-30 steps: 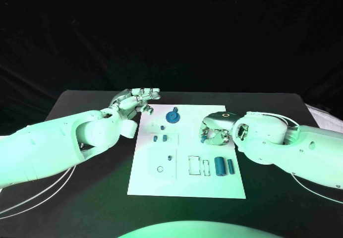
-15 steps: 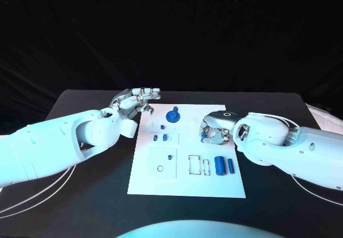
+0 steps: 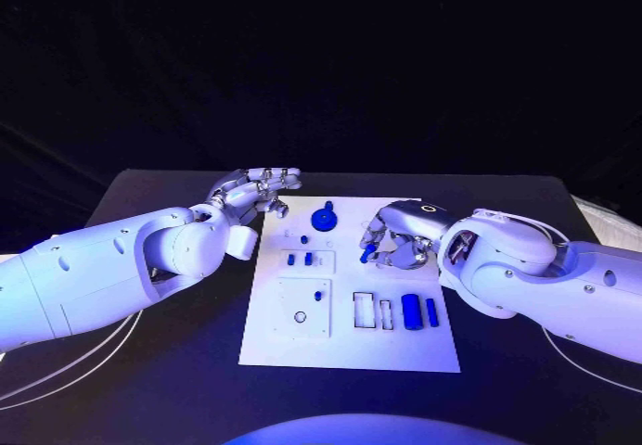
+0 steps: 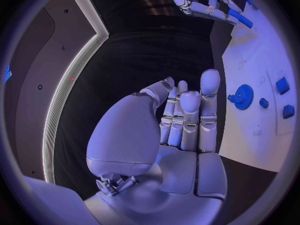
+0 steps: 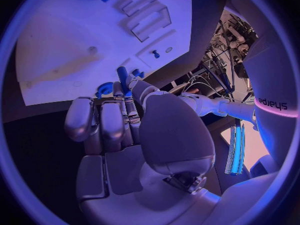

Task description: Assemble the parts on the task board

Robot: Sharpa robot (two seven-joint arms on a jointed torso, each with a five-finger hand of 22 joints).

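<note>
The white task board (image 3: 351, 345) lies mid-table. My right hand (image 3: 399, 237) hovers over its far right part and pinches a small blue peg (image 3: 368, 250); the peg (image 5: 122, 77) sticks out between the fingertips of that hand (image 5: 125, 135). A blue gear (image 3: 326, 218) sits near the board's far edge, three small blue pieces (image 3: 300, 259) to its near left. Two blue cylinders (image 3: 418, 311) lie at the board's right, beside rectangular slots (image 3: 363, 310). My left hand (image 3: 254, 193) hangs by the board's far left corner, fingers straight, holding nothing. The left wrist view shows this hand (image 4: 182, 120) beside the gear (image 4: 242, 96).
A raised square plate (image 3: 302, 306) with a small blue peg (image 3: 317, 295) sits on the board's left half. Bare black table (image 3: 174, 371) runs around the board on all sides. Both forearms reach in over the table from the left and right.
My right hand has shifted a little toward the board's middle and far edge, carrying the blue peg. The left hand has stayed where it was.
</note>
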